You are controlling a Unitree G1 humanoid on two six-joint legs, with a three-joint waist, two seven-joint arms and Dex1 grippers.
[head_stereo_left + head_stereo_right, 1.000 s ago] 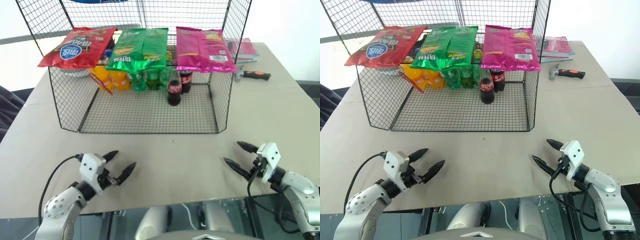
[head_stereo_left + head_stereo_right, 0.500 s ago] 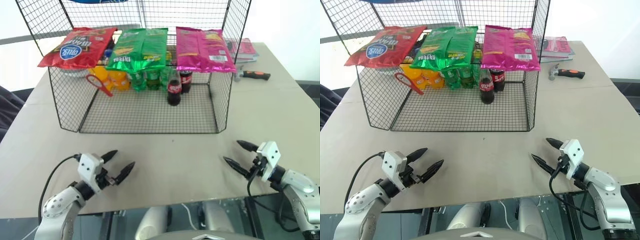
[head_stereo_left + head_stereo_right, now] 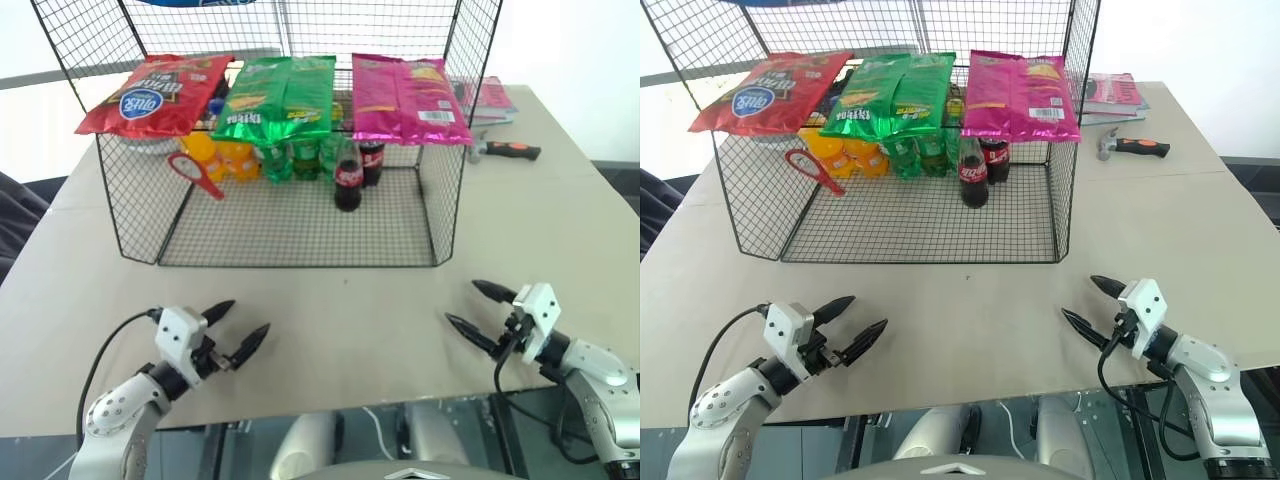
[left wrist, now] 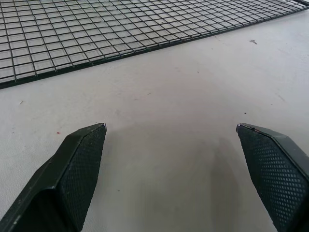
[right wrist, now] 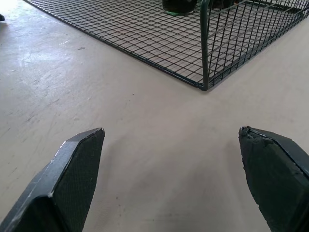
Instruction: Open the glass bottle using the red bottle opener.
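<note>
A: What are the grippers doing?
B: Left gripper [image 3: 238, 335] and right gripper [image 3: 482, 311] gape wide, empty, over the bare beige table [image 3: 340, 310].
A: And beyond?
B: A wire rack [image 3: 290, 240] holds the glass bottle [image 3: 348, 180]; the red bottle opener [image 3: 196, 174] hangs at its left side.

Three snack bags on the wire rack's [image 3: 445, 215] upper shelf cover the tops of the drinks below: the red bag [image 3: 155, 95], green bag [image 3: 278, 97] and pink bag [image 3: 408, 98] hide the caps of the green soda bottles [image 3: 300, 158] and the orange bottles [image 3: 225, 155]. The second cola bottle [image 3: 371, 160] stands half behind the glass bottle [image 3: 347, 178]. Books [image 3: 492, 98] at the far right sit partly behind the rack and pink bag. The rack's top runs past the upper edge. In the right wrist view, all but a bottle's base [image 5: 179, 6] is cut off.
</note>
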